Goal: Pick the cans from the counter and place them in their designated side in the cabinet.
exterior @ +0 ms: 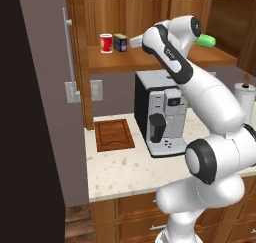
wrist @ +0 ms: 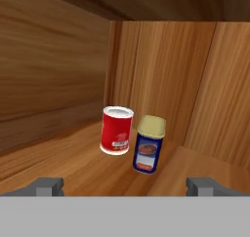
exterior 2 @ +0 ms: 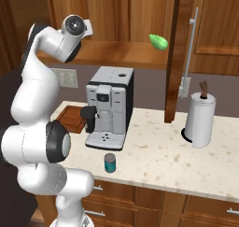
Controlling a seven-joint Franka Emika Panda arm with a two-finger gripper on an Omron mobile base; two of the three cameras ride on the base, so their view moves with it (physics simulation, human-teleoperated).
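One cabinet (exterior: 150, 59), pincer (wrist: 124, 185) inside it, spread wide, holding nothing. Blue can (wrist: 148, 144) just ahead beside red can (wrist: 116, 130), standing upright; a careless withdrawal might topple it. Teal can (exterior 2: 110, 163) waits on counter (exterior 2: 177, 160), well below.

Blue can (wrist: 148, 146) w/ yellow top, red can (wrist: 116, 130), teal can (exterior 2: 110, 163)
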